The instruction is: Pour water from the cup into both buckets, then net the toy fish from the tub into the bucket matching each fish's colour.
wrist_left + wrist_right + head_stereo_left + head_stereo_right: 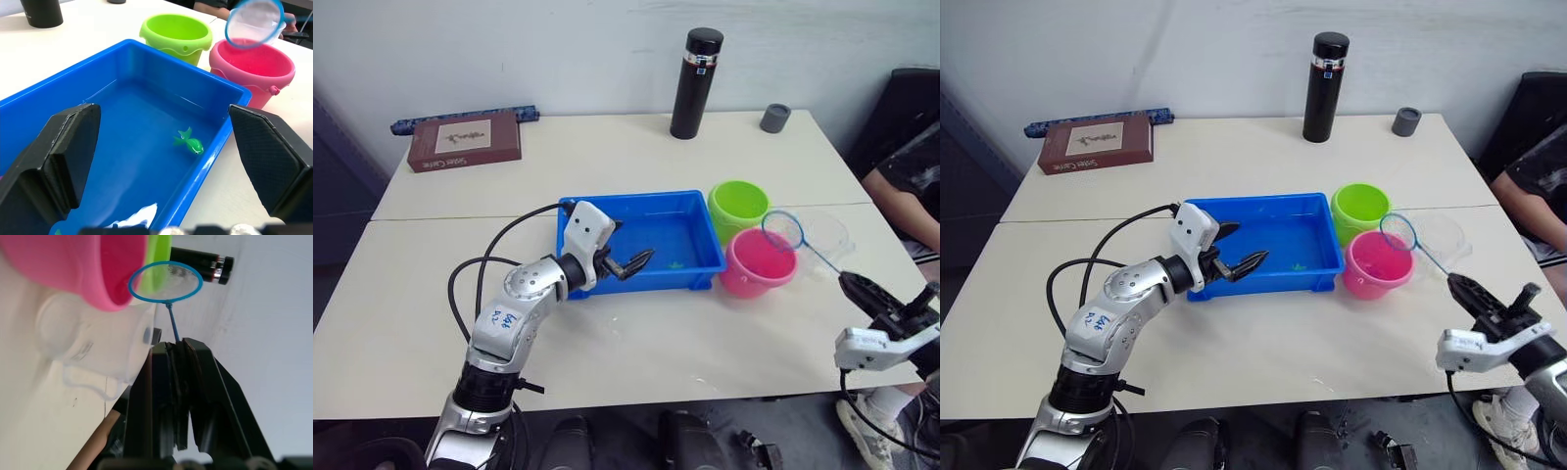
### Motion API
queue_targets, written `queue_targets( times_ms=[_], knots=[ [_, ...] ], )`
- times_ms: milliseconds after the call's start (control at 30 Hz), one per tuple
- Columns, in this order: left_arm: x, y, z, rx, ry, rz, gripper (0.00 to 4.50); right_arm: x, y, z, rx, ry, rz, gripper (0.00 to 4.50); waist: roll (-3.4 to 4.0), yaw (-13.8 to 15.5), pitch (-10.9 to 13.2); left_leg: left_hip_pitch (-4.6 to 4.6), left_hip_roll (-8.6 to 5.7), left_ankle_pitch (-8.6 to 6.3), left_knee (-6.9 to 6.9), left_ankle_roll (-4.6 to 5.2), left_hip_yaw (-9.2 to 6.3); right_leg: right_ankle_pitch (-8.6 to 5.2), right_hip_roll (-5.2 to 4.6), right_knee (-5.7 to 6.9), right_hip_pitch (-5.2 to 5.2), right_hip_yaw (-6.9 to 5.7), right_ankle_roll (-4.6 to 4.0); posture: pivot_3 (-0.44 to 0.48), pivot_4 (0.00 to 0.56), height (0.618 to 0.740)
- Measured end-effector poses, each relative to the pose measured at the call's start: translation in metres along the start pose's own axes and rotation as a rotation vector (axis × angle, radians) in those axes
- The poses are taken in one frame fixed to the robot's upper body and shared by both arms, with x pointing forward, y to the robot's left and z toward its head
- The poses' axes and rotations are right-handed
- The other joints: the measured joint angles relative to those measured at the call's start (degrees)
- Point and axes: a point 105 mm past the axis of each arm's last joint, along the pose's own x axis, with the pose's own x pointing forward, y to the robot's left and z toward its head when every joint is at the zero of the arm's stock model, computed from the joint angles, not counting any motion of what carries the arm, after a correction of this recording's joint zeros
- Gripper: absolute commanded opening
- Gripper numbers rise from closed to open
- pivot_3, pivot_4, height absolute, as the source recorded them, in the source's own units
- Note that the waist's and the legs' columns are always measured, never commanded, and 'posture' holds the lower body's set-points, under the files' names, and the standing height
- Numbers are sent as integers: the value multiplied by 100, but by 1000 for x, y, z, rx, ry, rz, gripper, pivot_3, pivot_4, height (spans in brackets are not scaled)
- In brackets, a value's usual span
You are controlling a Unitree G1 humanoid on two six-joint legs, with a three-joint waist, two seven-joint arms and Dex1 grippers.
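Left eye view, white table (pixel 636 323), pale wall (pixel 558 49)

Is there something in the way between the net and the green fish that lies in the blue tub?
The pink bucket sits between them: the net, held in the right hand, hangs above its rim. The green fish lies uncovered in the tub; the left hand hovers open nearby.

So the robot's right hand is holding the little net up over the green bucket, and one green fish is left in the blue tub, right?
Not quite: the net held in the right gripper hangs over the pink bucket, not the green bucket, as the left eye view shows. The green fish does lie in the blue tub.
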Motion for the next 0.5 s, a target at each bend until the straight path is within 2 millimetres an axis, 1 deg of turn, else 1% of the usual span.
queue_targets(
  times_ms=[67,100,200,267,367,500],
  knots=[
    [0,0,0,0,-1,0,4484,14,-28,15,52,-61,-102,0,0,-10,0,3,1,1,-2,0,-3,0,3,7,0,-1,0,0,150,740],
    [0,0,0,1,-2,1,4484,20,-38,23,77,-95,-134,0,0,2,0,3,1,1,-4,0,-5,0,5,8,0,-2,0,0,150,740],
    [-2,1,-1,0,-2,17,4484,35,-53,46,190,-181,-184,0,-1,26,0,2,2,16,0,-27,-7,0,5,9,1,-3,0,0,150,740],
    [-5,3,0,0,-6,34,4484,46,-58,61,276,-234,-183,0,-1,28,0,0,2,16,4,-25,-6,1,4,9,2,-2,2,0,150,740],
    [-8,6,-1,-3,-7,66,4484,65,-65,77,436,-292,-161,0,-1,31,1,-1,2,14,7,-21,-7,2,3,12,2,-3,3,0,150,740],
    [-12,8,-4,-10,-1,99,4484,87,-63,91,657,-337,-72,0,-1,33,1,-4,3,9,6,-10,-9,1,3,14,-2,-4,1,0,150,740]
  ],
)
